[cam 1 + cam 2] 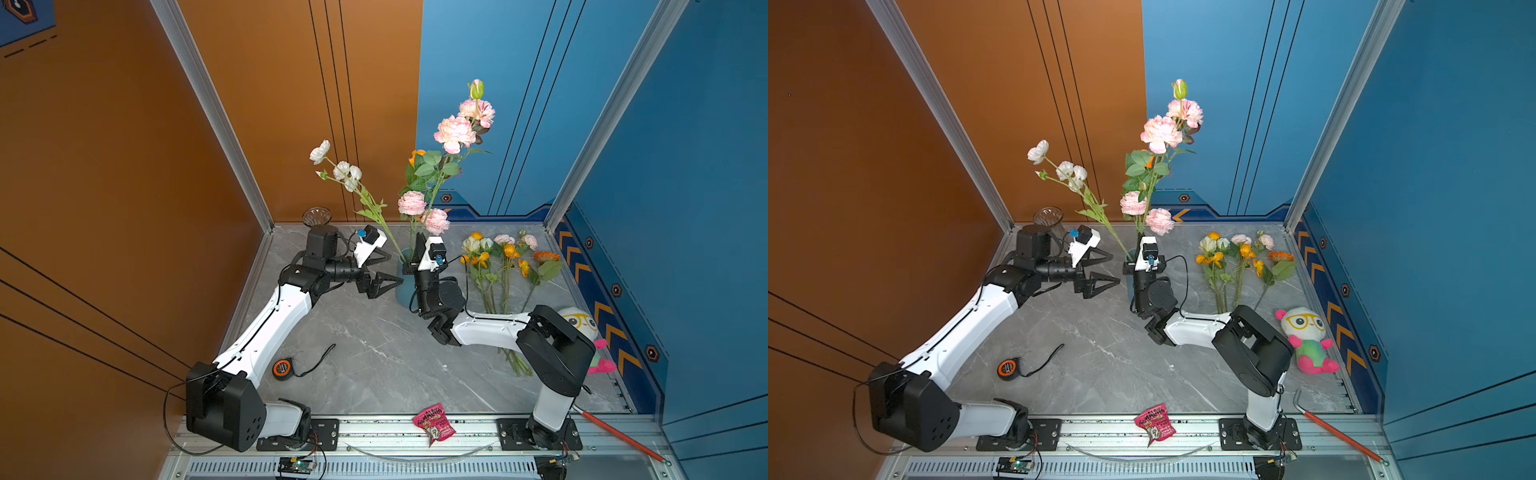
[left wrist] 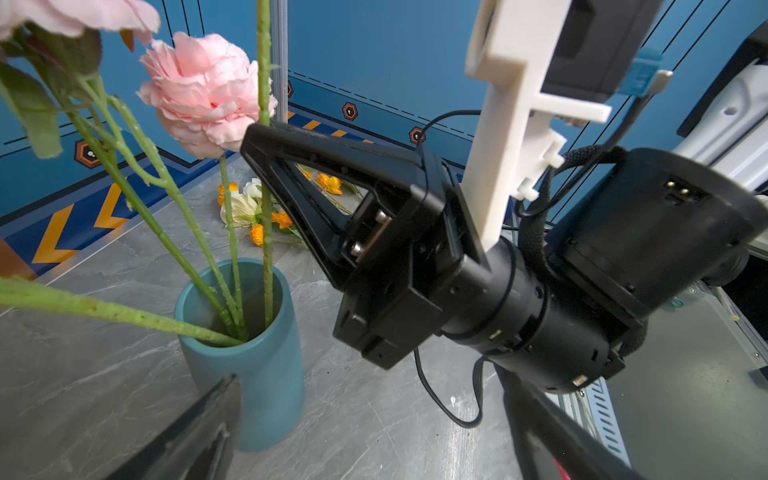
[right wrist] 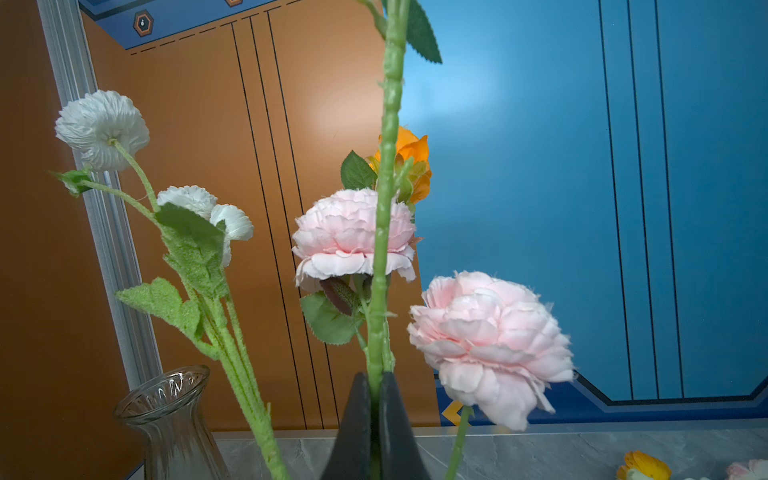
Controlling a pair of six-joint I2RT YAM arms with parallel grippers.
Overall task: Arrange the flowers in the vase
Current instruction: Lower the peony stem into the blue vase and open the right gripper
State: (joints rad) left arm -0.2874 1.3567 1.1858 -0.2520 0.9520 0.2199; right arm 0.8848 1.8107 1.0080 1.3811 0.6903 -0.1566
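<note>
Stem [image 3: 385, 208] near upright, pinched in right claw [image 3: 376, 378], foot inside teal vase [image 2: 257, 374] straight below. Left claw [image 1: 396, 270] spread, empty, beside vase.

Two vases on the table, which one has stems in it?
The teal vase mid-table; the clear glass vase at the back-left corner holds none.

Vase mouth: stems [image 2: 232, 266] bunch at one side of the teal vase [image 2: 249, 365]; rest open.
Above it: my right gripper [image 3: 376, 386], clamped on a stem [image 3: 384, 249], and pink blooms [image 3: 490, 345] block the drop.
Left flank: left gripper [image 1: 395, 270], spread wide, beside the vase.
Table middle: bare table [image 1: 374, 353], one tape measure [image 1: 281, 368] near my left arm [image 1: 266, 328].
Right: right arm [image 1: 490, 328] lies over the loose flowers [image 1: 503, 266].
</note>
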